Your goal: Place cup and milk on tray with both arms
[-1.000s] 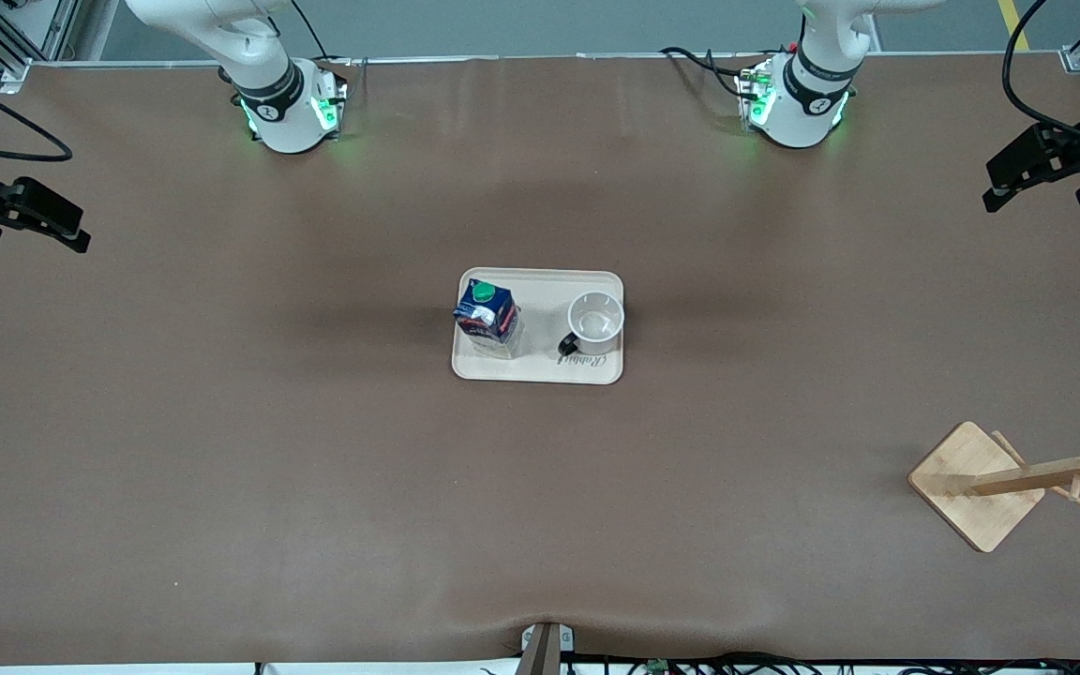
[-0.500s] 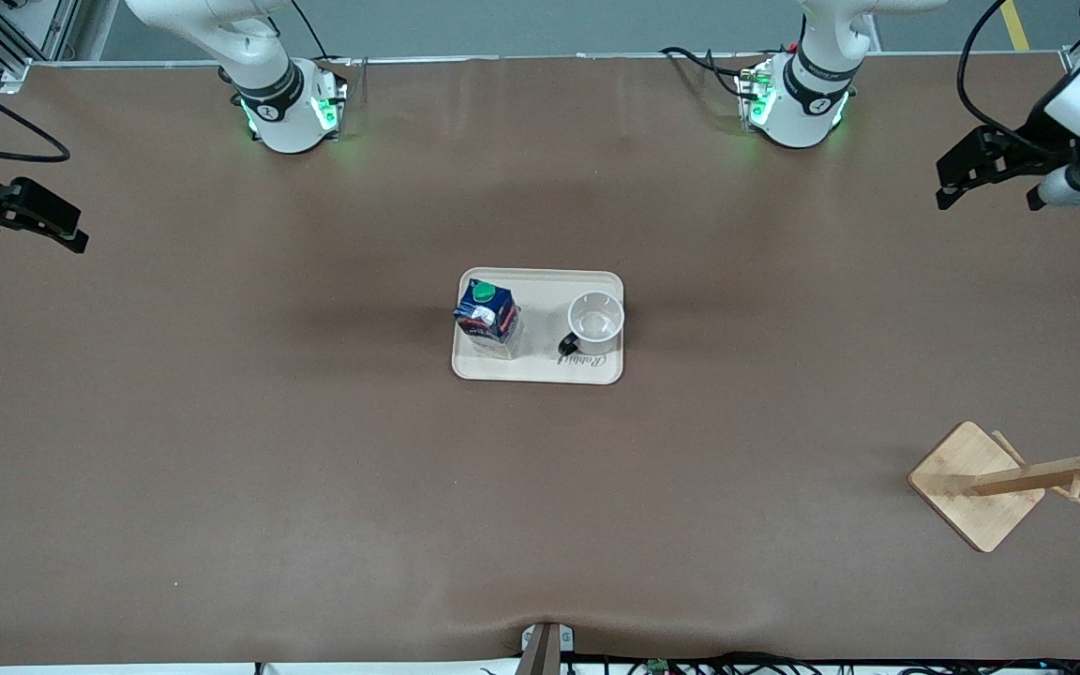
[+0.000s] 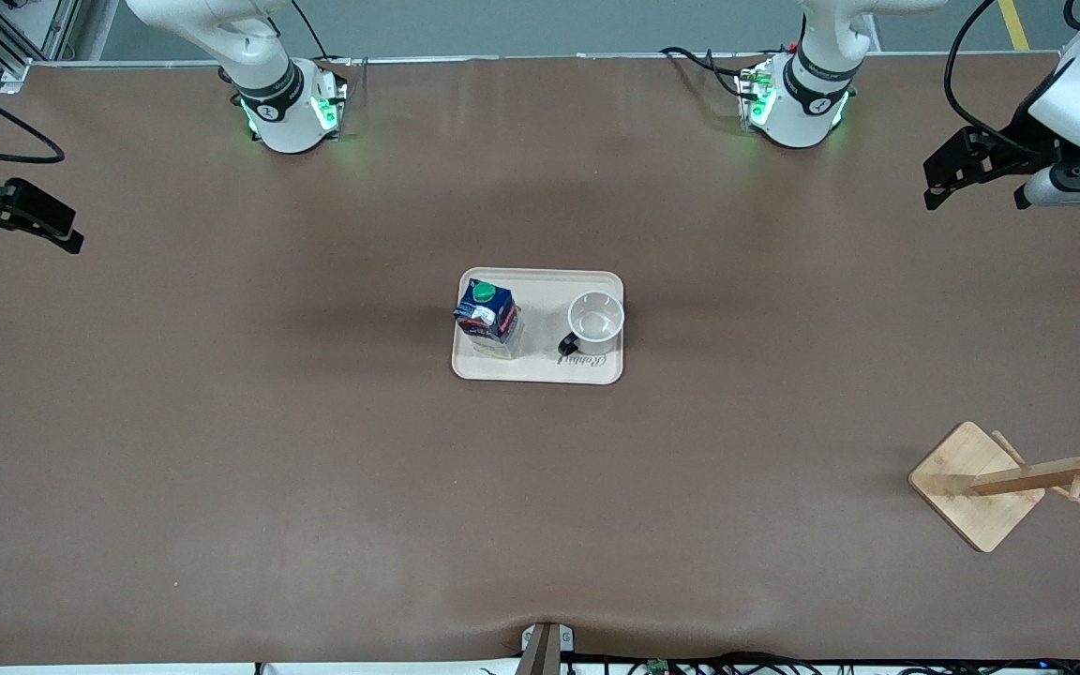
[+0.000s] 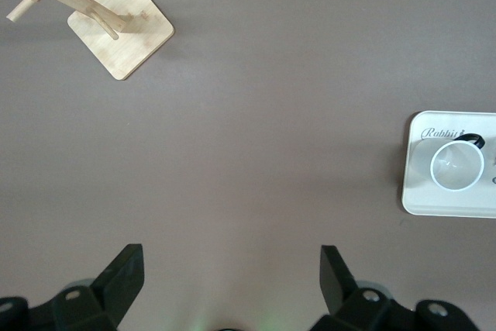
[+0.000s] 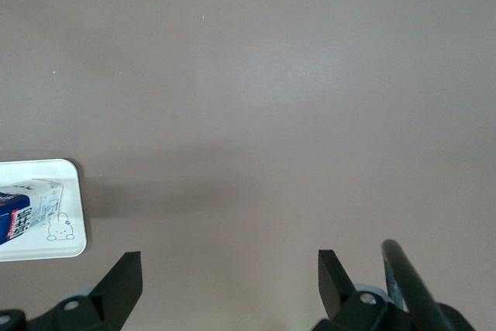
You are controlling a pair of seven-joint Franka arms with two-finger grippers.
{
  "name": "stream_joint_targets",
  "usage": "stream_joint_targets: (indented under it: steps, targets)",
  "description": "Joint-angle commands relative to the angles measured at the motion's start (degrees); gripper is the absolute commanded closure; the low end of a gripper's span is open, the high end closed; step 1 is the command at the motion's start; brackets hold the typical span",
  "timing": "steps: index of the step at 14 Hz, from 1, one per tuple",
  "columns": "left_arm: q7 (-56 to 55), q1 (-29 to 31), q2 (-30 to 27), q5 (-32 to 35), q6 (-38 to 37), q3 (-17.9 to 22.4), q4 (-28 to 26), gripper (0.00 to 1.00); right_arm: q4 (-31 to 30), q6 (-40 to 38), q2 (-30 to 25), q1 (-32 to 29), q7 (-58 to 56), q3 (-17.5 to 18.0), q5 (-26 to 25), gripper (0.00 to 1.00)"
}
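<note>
Cup point(image 3: 595, 322) and milk point(image 3: 486, 316) both upright on the tray point(image 3: 540, 370) at mid-table, apart from each other: milk toward the right arm's end, cup toward the left arm's end, handle at about 7 o'clock in the front view. Wooden rack point(image 3: 981, 483) near the table's front edge at the left arm's end, well apart from the tray. Left gripper point(image 3: 948, 173) raised over that end of the table, fingers spread, empty. Right gripper point(image 3: 29, 220) raised over the right arm's end, fingers likewise spread, empty.
</note>
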Motion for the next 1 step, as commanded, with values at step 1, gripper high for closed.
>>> stream_joint_targets:
  steps: [1]
  targets:
    - [0.3, -0.5, -0.5, -0.1, 0.4, 0.7, 0.2, 0.00, 0.6, -0.4, -0.3, -0.4, 0.6, 0.5, -0.2, 0.00]
